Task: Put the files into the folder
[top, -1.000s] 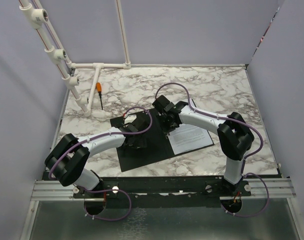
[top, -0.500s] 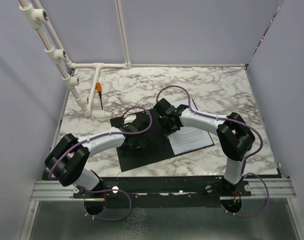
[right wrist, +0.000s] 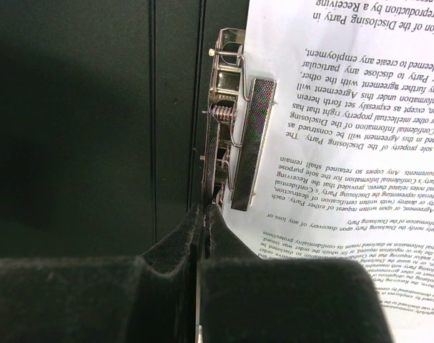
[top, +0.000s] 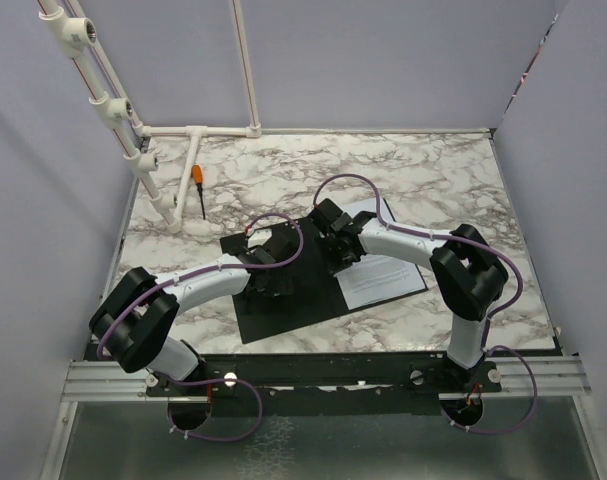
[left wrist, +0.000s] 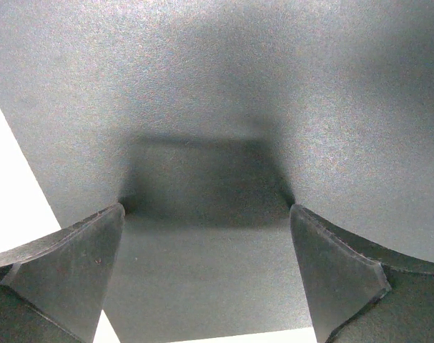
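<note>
While the folder (top: 283, 312) lies open and flat on the marble table (top: 433, 180), just toward 6 o'clock from the table's middle, its black inside faces up. The papers (top: 385, 276) lie on the folder's 3 o'clock half. Their far corner pokes past the cover toward 1 o'clock.

The left claw (top: 273, 283) is down on the bare 9 o'clock half of the folder. In its wrist view the claw (left wrist: 207, 211) is spread wide. One finger (left wrist: 66, 268) sits at 8 o'clock and the other at 4 o'clock, with only the black cover (left wrist: 217, 86) between them and nothing held.

The right claw (top: 335, 262) is at the folder's spine. In its wrist view the claw (right wrist: 204, 209) is narrow, its two tips almost together with only a thin slit between them. They sit at the near end of the metal clip (right wrist: 227, 143), which runs toward 12 o'clock along the fold. I cannot tell whether the tips have caught any part of the clip. The printed sheets (right wrist: 331, 107) lie at 3 o'clock of the clip, with their edge beside its long flat bar. The black cover (right wrist: 74, 107) fills the 9 o'clock side.

Toward 10 o'clock from the folder, well apart from it, lies a screwdriver (top: 198, 186) with an orange handle, near a white pipe frame (top: 195, 131).
</note>
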`<state>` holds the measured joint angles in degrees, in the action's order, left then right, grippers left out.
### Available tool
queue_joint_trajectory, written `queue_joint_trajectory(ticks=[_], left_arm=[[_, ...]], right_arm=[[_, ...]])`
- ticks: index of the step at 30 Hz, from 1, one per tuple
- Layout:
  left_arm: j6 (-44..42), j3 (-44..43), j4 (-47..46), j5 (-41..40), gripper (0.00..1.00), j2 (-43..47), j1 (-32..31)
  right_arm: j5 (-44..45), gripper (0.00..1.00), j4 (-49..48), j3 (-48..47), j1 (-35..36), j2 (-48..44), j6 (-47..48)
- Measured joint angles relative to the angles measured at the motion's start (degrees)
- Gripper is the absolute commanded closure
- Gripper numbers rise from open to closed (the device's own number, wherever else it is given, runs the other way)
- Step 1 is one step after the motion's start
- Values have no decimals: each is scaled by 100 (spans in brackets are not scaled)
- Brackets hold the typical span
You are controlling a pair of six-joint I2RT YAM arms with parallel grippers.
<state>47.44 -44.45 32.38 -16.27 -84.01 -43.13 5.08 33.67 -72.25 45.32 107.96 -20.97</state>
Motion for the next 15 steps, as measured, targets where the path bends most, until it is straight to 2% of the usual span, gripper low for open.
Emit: queue_joint_trajectory(ticks=[4,15], left_arm=[[0,0,0,0,1,0,0],[-15,-4,4,2,1,2,2]], right_arm=[[-87,99,-4,0,-2,-17,-20],[44,78,310,-245,0,-94,-114]])
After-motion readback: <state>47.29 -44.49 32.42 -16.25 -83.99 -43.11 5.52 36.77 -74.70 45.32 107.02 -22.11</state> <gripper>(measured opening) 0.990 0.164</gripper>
